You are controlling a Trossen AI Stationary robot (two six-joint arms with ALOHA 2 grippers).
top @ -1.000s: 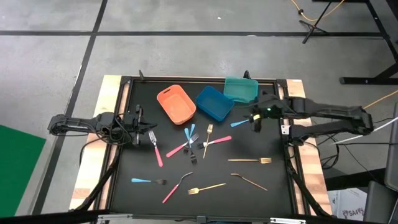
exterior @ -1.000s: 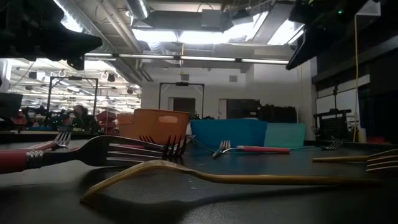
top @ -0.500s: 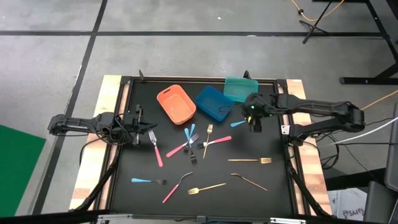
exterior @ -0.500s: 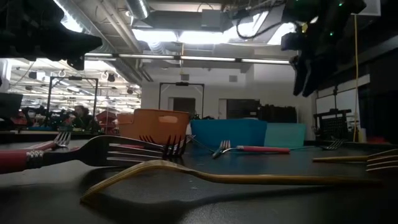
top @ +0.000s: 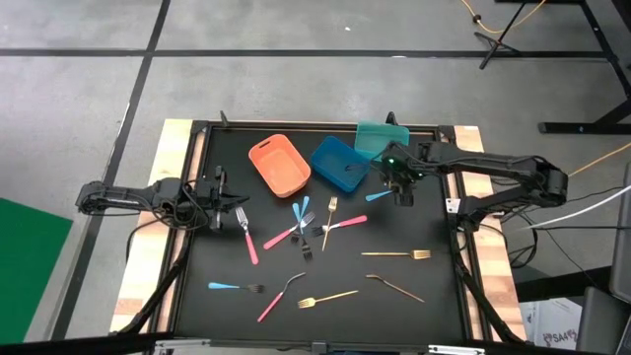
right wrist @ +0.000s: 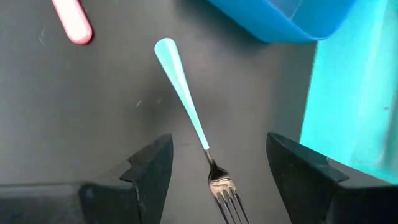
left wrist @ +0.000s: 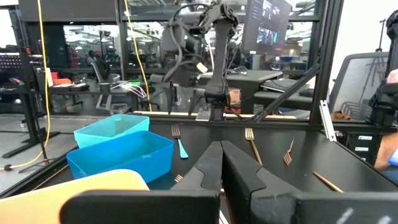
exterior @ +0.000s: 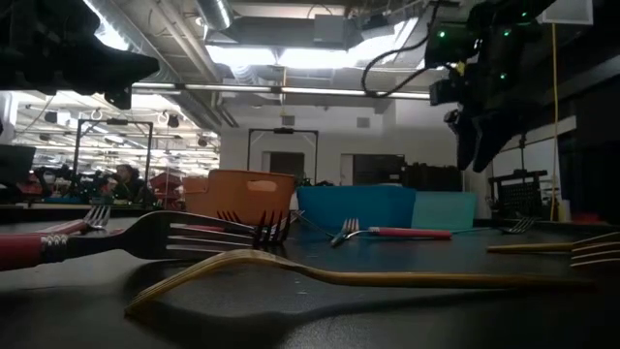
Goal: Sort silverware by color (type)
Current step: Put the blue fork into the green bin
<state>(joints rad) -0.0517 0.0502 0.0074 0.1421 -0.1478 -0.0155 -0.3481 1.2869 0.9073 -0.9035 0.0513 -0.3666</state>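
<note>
Right gripper (right wrist: 214, 171), jaws wide, has swung inward over the blue fork (right wrist: 189, 121) lying near the tabletop's far right beside the blue bin (top: 340, 163), positioned for pickup.

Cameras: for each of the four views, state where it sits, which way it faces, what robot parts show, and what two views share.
High view: overhead, facing straight down on the table; both arms, the left gripper and the right gripper show.
Low view: at tabletop height, facing level across to the bins; the right arm hangs in from above.
Left wrist view: facing across the table past its shut fingers; the right arm shows beyond.
Right wrist view: facing down between open fingers.
Shared: the blue fork under the right gripper also shows from overhead.
</note>
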